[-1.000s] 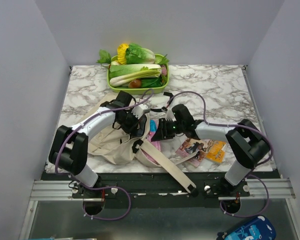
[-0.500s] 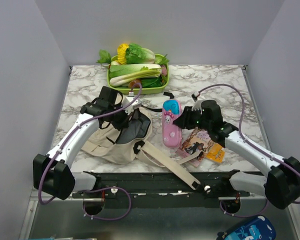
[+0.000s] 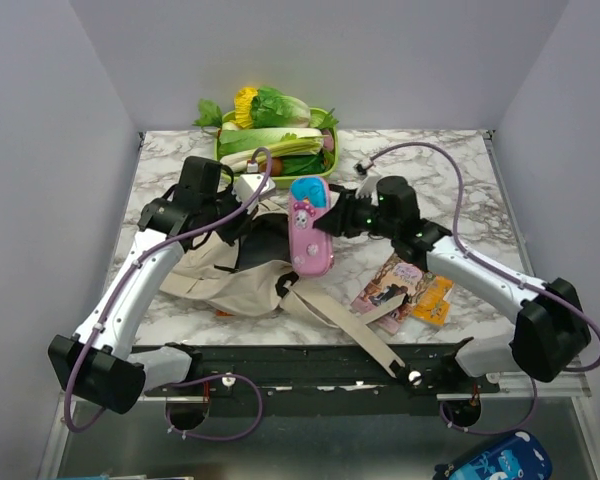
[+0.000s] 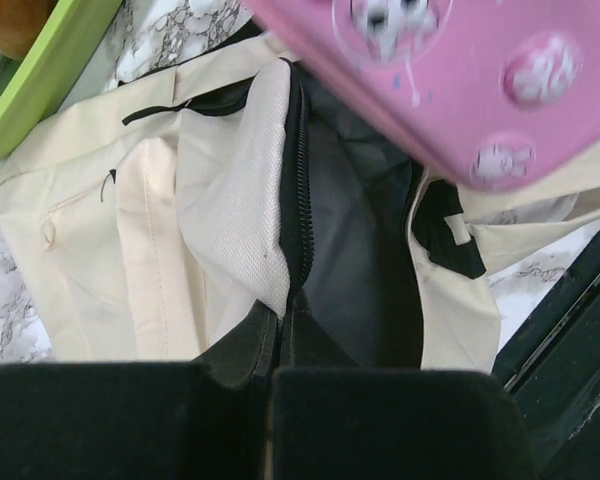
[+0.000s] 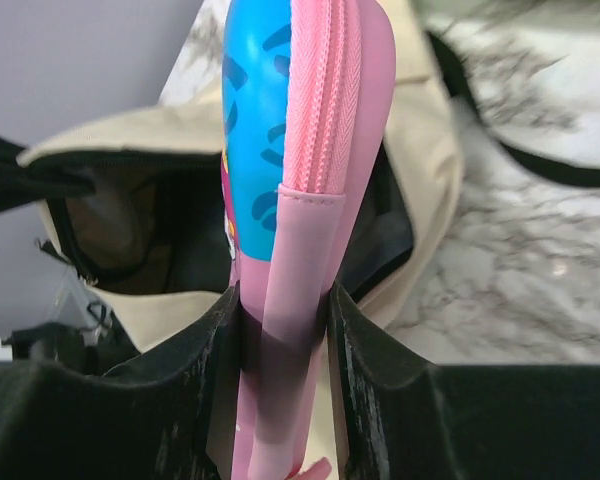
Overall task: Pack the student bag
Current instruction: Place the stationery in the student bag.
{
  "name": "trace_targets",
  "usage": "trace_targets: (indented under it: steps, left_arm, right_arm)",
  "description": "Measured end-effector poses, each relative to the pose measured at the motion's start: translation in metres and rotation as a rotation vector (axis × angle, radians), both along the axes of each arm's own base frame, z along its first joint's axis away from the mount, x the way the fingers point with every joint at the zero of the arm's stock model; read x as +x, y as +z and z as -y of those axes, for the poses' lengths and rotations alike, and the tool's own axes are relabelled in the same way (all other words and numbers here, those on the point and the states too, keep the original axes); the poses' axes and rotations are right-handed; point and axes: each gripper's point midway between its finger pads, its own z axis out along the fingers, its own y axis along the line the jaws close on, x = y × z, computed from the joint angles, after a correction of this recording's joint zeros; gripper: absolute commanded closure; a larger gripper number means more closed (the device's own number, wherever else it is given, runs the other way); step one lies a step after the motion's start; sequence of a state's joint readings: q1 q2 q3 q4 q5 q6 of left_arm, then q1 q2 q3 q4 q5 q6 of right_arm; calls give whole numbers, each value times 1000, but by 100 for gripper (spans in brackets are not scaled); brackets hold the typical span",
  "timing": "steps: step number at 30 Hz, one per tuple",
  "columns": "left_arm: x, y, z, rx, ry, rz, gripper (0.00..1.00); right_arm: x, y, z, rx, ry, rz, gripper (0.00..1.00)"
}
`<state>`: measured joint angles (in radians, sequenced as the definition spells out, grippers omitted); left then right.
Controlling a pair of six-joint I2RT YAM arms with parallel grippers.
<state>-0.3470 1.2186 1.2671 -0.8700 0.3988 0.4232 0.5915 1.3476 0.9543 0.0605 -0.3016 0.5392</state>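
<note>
Right end effector (image 3: 341, 222), above a marble table (image 3: 450, 170) with grey walls, is clamped on the pencil case (image 3: 310, 228). Left end effector (image 4: 271, 372) pinches the bag (image 3: 230, 288) at its zipper edge.

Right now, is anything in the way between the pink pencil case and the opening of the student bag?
Nothing visible. The right claw holds the pink pencil case at the open mouth of the student bag. The left claw pinches the zipper edge, holding the mouth open, and only dark lining shows inside.
</note>
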Motion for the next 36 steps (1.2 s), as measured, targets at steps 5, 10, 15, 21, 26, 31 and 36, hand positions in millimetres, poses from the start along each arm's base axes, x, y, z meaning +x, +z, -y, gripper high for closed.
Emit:
trace_targets:
  steps: [5,10,15,21,26,31,36]
  left_arm:
    - [-3,-2,-2,-3,9,3,100]
    - [-7,-16,-3,-1,17,-24,100]
    - [-7,-27,-4,2,32,-37,100]
    - [3,-26,-10,22,83,1,100]
    - [6,-23,-13,20,119,13,100]
    - [1,-19,-12,-2,127,6,100]
    - [-19,-15,-7,-36,69,-27,100]
  right_arm:
    - [-30,-34,-40,-20,112,-114,76]
    - [-44,-60,-52,-11,167,-227,78]
    - [-58,-84,-57,-15,223,-336,78]
    - [-74,-101,-56,-45,290,-415,78]
    - [-86,-109,-51,-67,330,-443,78]
    - [-92,-122,-55,-73,375,-494,75]
    - [-84,-129,-75,-73,424,-536,72]
